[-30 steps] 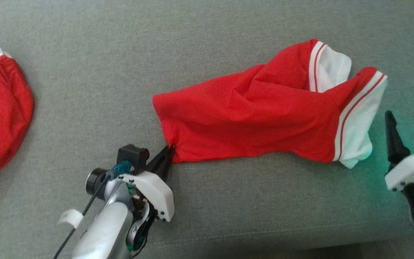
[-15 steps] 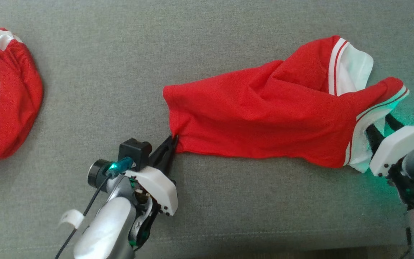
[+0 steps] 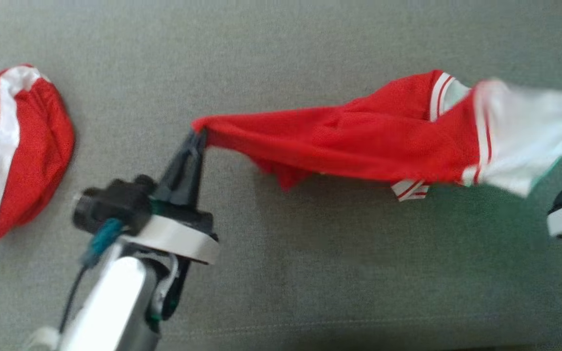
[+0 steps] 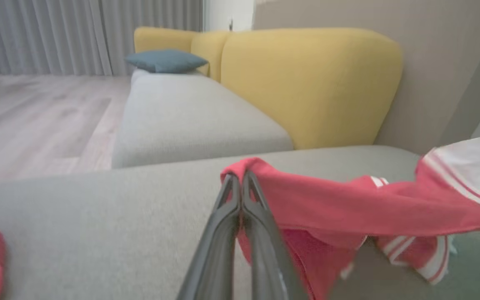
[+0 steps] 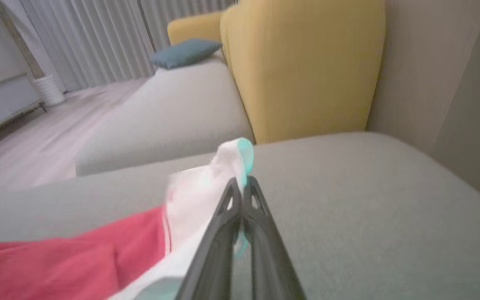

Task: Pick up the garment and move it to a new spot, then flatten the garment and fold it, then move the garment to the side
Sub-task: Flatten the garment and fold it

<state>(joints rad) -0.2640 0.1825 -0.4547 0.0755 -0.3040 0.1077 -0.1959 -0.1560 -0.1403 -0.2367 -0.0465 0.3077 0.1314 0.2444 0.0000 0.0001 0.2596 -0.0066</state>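
Carrying step, I judge: left tool (image 3: 198, 140) pinches the red corner of the garment (image 3: 359, 146), right tool (image 5: 242, 188) pinches its white hem. Garment hangs stretched between them over the grey sofa seat (image 3: 310, 273). Next move calls for lowering both ends together at the new spot, taut.

Red garment (image 3: 359, 146) with wide white bands edged in thin red stripes. It is held up over the grey sofa seat (image 3: 310, 273) and stretched sideways as a twisted band. The red left corner is pinched in the left gripper (image 3: 197, 139), jaws closed on it. The white right end, motion-blurred, is pinched in the right gripper (image 5: 242, 183). The middle sags, with a red fold and a striped white hem (image 3: 410, 189) hanging lowest. Can't tell if they touch the seat.
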